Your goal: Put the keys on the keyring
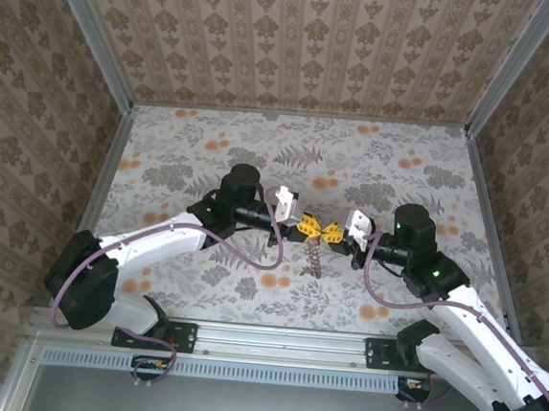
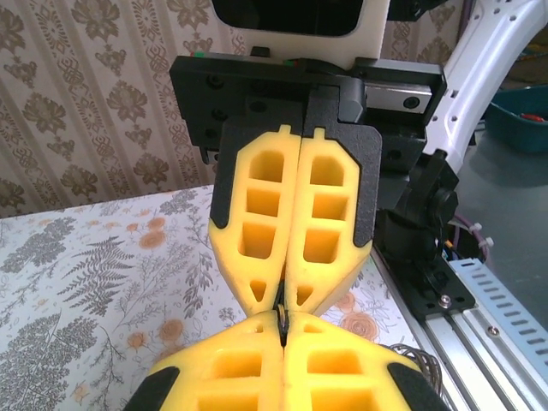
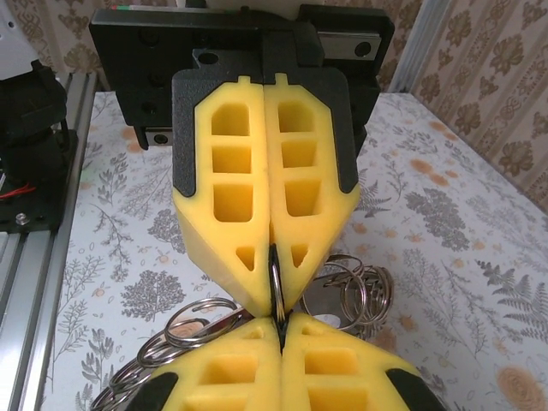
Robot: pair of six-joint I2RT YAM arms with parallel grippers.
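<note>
My left gripper (image 1: 312,230) and right gripper (image 1: 333,233) meet tip to tip above the middle of the table. Both are shut on the same thin metal ring of the keyring (image 3: 276,278), which stands edge-on between the two pairs of yellow fingers. The remaining silvery coils of the keyring (image 1: 316,257) hang below the tips and spread to both sides in the right wrist view. In the left wrist view my left gripper (image 2: 282,332) pinches a thin dark sliver against the right arm's fingers (image 2: 257,257), and a bit of coil (image 2: 425,366) shows lower right. The keys are hidden.
The floral table cloth (image 1: 212,152) runs to patterned walls on three sides. An aluminium rail (image 1: 272,345) with both arm bases lines the near edge. Purple cables (image 1: 251,252) loop along the arms.
</note>
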